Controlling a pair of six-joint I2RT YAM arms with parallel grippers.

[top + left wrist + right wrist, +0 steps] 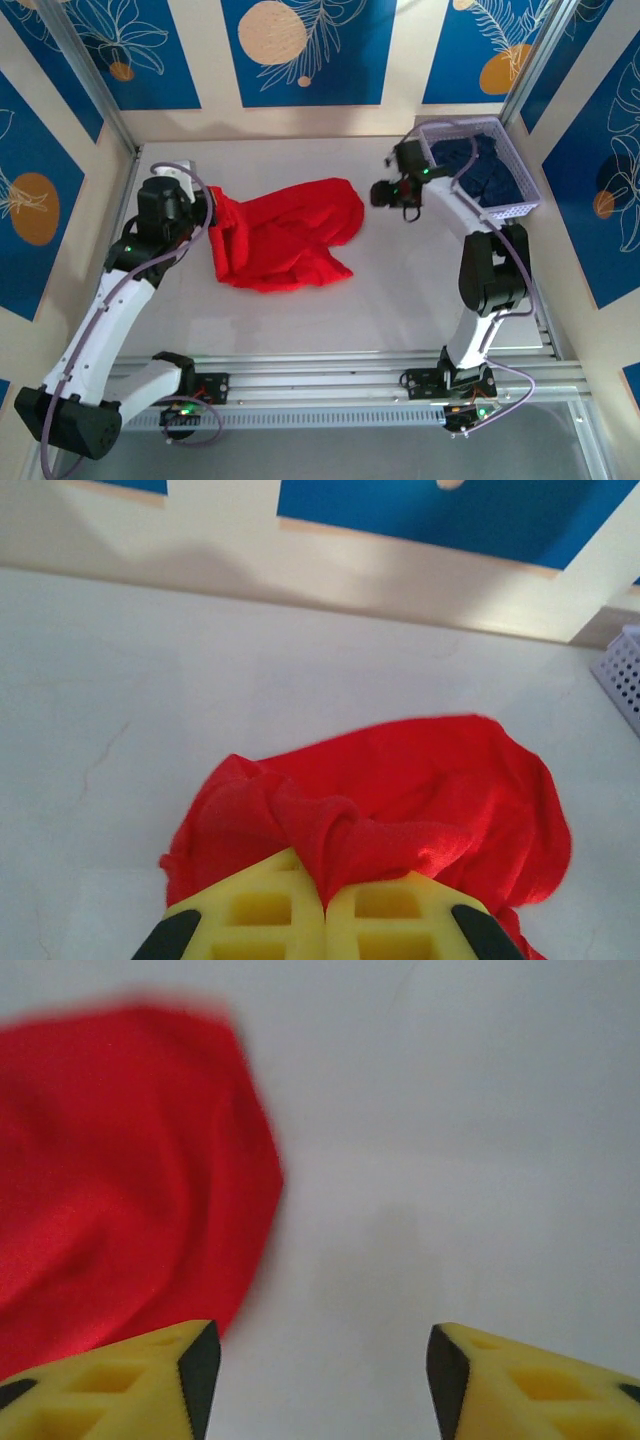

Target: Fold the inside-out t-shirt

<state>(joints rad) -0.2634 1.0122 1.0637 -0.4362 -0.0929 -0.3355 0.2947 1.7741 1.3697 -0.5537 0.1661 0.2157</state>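
Red and crumpled, the inside-out t-shirt (290, 240) lies heaped on the white table (400, 310), left of centre. The left gripper (325, 908) is clenched on a bunched fold at the shirt's left edge. Just beside its right edge, the right gripper (320, 1365) is released, jaws spread over bare table, holding nothing. Farther back, in the right corner, a lavender basket (525, 207) holds dark navy clothing (485, 165).

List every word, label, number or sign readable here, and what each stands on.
None can be read.
The red t-shirt shows plain cloth, no print.
The blue wall panels carry leaf and circle drawings, no lettering.
The basket of navy clothing bears no visible label.
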